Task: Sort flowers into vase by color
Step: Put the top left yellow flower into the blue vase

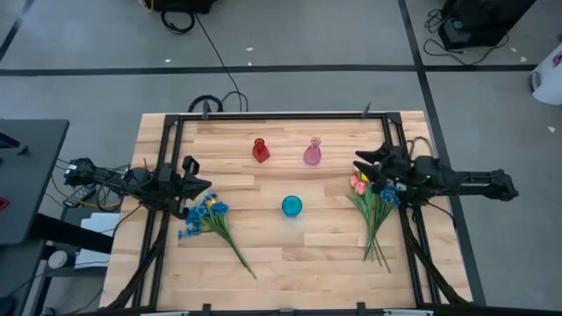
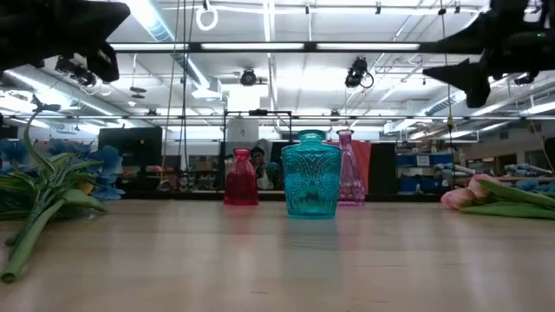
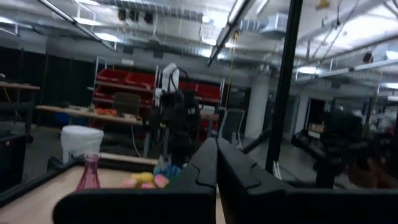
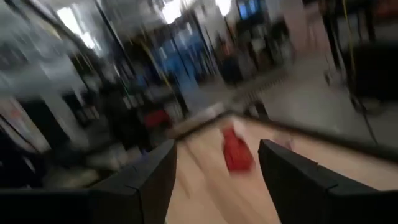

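Flowers lie in two bunches on the wooden table (image 1: 290,254). Taking the teal vase (image 1: 291,206) as the centre of a clock in the overhead view, the blue flowers (image 1: 204,213) lie at about nine o'clock, with green stems trailing toward seven. The pink and yellow flowers (image 1: 361,183) lie at about three o'clock, with a few blue blossoms beside them and stems running toward four. A red vase (image 1: 261,150) stands at eleven o'clock and a pink vase (image 1: 313,153) at one o'clock. The left gripper (image 1: 204,184) hangs high above the blue heads, fingers pressed together and holding nothing. The right gripper (image 1: 360,164) hovers over the pink and yellow buds, fingers spread wide and empty.
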Motion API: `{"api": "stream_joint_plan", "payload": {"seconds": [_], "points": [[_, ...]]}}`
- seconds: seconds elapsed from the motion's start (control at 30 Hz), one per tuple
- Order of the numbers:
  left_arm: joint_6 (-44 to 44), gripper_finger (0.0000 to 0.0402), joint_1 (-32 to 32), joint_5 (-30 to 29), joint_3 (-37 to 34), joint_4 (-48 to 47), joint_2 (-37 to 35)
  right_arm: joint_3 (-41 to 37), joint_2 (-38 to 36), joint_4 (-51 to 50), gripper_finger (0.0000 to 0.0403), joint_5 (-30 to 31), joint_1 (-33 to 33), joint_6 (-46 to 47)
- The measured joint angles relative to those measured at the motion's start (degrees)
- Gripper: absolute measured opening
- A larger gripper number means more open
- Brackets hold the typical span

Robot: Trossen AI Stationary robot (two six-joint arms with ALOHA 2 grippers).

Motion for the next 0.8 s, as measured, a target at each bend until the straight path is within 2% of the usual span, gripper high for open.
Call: {"api": "stream_joint_plan", "payload": {"seconds": [0.23, 0.37, 0.5, 0.63, 0.7, 0.8], "points": [[-0.1, 0.0008, 0.0, -4.3, 0.0, -0.8, 0.0, 7.1, 22.7, -0.4, 0.0229, -8.0, 2.9, 5.1], [-1.5, 0.0008, 0.0, -4.3, 0.0, -0.6, 0.0, 12.6, 35.6, -3.5, 0.0229, -8.8, 6.2, 9.0], [-1.5, 0.0008, 0.0, -4.3, 0.0, -0.4, 0.0, 23.2, 45.1, -18.2, 0.0229, -8.2, 8.8, 15.9], [-1.5, 0.0015, 0.0, -4.3, 0.0, 0.4, 0.0, 35.2, 54.3, -41.0, 0.0229, -8.0, 11.2, 25.3], [-1.5, 0.0022, 0.0, -4.3, 0.0, 0.6, 0.0, 40.3, 58.4, -52.6, 0.0229, -11.1, 11.7, 31.7], [-1.5, 0.0034, 0.0, -4.3, 0.0, 0.5, 0.0, 44.0, 62.9, -63.3, 0.0229, -19.2, 12.7, 38.1]]}}
